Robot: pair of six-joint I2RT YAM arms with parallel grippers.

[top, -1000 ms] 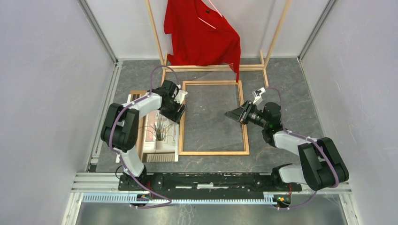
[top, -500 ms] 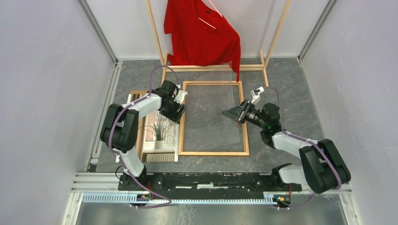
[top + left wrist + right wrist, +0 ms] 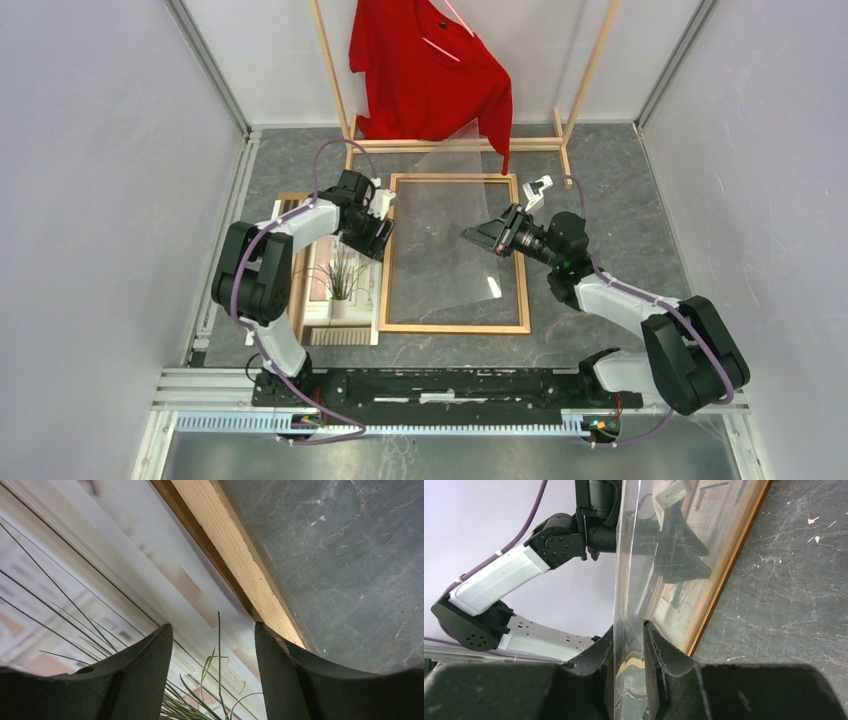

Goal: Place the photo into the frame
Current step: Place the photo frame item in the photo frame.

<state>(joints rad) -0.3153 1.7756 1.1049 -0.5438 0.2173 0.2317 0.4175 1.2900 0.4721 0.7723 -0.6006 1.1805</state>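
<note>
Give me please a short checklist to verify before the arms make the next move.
1. Hold of the right gripper on the clear sheet: ok, shut on its edge.
2. Opening of the frame free: not ok, the sheet hangs tilted over it.
3. The left gripper ready: ok, open above the photo.
4. Photo gripped: not ok, nothing between the fingers.
5. Sheet's far corner apart from the red shirt: cannot tell.
</note>
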